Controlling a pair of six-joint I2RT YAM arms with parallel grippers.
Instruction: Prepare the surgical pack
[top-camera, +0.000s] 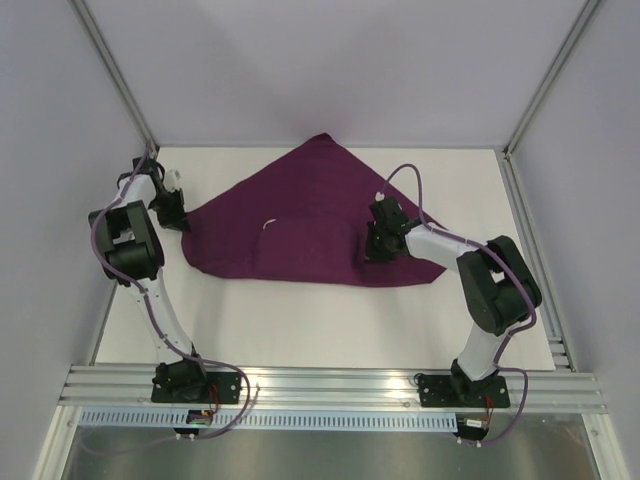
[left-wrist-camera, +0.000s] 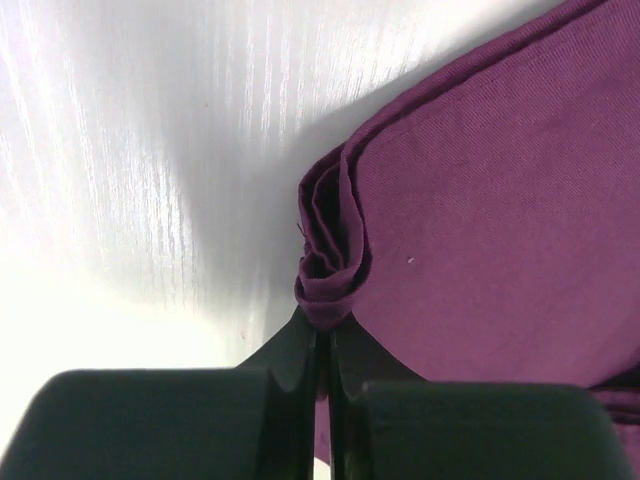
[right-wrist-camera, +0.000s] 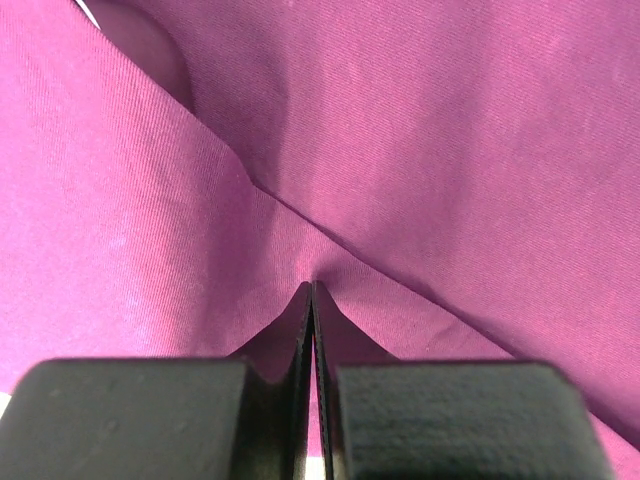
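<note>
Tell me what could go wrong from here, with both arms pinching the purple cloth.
1. The left fingers hold only the bunched corner tip of the cloth; a pull could slip it free.
2. The right fingers pinch a crease where layers overlap; they may hold only the top layer, so a lift could pull the fold apart.
3. Uneven pulls might drag the cloth across the table.

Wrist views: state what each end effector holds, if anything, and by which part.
Left end effector: purple cloth, by its bunched left corner. Right end effector: same cloth, by a fold near its right edge.
</note>
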